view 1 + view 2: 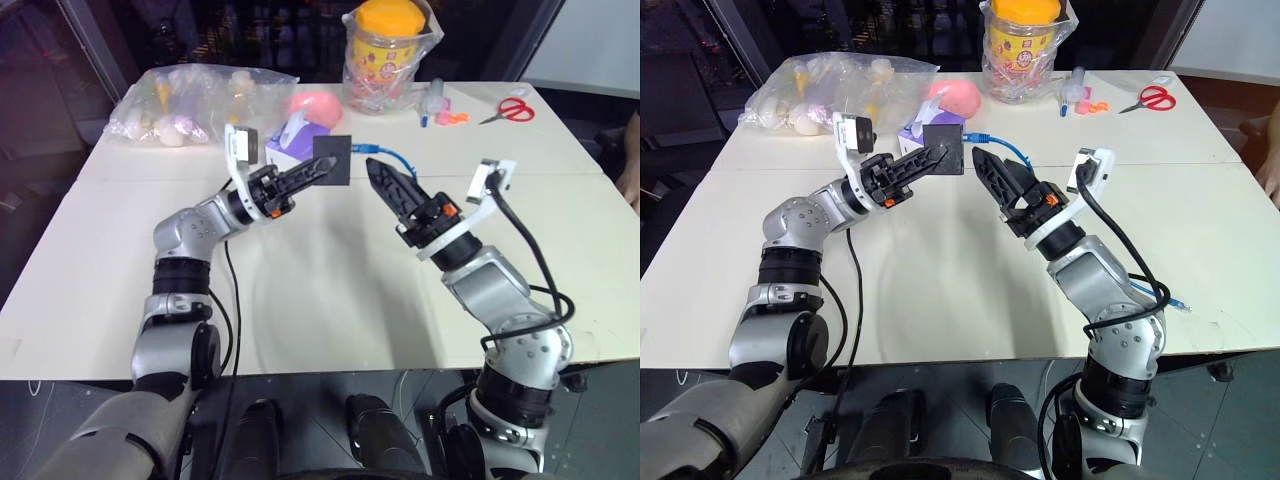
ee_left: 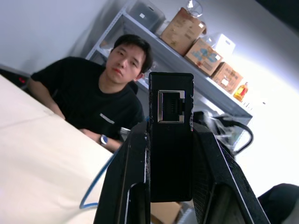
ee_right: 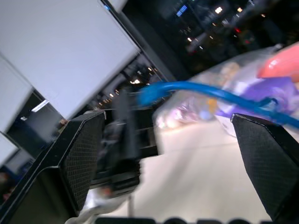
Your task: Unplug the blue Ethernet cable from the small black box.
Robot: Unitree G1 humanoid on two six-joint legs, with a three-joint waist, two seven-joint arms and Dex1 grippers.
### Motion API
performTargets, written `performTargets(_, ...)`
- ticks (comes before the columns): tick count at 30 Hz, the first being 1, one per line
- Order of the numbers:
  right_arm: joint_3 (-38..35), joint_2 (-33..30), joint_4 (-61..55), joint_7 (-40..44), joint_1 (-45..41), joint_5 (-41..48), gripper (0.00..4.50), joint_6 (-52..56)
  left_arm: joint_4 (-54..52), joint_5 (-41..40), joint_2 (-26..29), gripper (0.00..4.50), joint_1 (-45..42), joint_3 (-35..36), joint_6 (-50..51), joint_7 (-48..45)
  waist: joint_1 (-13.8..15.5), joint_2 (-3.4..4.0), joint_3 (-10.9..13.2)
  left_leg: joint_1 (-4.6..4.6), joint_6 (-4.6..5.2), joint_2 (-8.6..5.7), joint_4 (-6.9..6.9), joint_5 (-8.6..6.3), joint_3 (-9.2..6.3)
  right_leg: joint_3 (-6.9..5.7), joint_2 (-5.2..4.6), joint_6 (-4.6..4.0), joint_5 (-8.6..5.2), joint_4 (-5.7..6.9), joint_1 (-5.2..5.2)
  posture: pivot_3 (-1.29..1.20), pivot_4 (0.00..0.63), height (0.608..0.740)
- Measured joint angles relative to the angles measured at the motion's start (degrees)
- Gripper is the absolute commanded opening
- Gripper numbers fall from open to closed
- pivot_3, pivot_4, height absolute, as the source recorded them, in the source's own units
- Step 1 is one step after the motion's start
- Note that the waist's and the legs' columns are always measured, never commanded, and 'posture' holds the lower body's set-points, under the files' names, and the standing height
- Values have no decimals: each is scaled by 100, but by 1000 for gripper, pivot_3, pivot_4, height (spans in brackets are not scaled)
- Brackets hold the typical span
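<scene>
The left gripper (image 1: 318,172) clamps the small flat matte black box (image 1: 333,160) above the white table (image 1: 300,290), one port empty. The thin bright blue Ethernet cable (image 1: 398,158) runs from the box's right side (plugged in), beyond the spread-fingered right gripper (image 1: 385,185).

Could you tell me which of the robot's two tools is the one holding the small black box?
The left tool holds the small black box, clamped between its fingers with the empty port showing. The right tool stands open, holding nothing, with the blue Ethernet cable beyond it.
</scene>
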Motion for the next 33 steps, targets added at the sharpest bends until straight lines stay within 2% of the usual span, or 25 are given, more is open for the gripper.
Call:
performTargets(14,313,-256,482,201,-264,-7,4470,-458,-493,-302,-70,503,284,-122,199,446,5,0,0,-4,0,-1,-1,0,1,0,0,-1,-1,-7,0,0,150,740)
performTargets(17,345,-267,505,226,-293,2,3575,-491,-494,-370,-66,503,285,-130,199,451,5,0,0,-4,0,-1,-2,0,0,0,0,-1,-1,-10,0,0,150,740)
performTargets(24,492,-244,543,367,-324,126,27,-571,-446,-402,-33,503,304,-162,174,529,5,0,0,-6,0,-1,-2,0,0,-1,0,-1,-1,-14,0,0,150,740)
performTargets(33,488,-81,671,299,-355,390,27,-750,-391,-621,-60,503,305,-94,160,630,5,0,0,-9,0,0,-2,0,1,-1,-1,-1,-1,-20,-1,0,150,740)
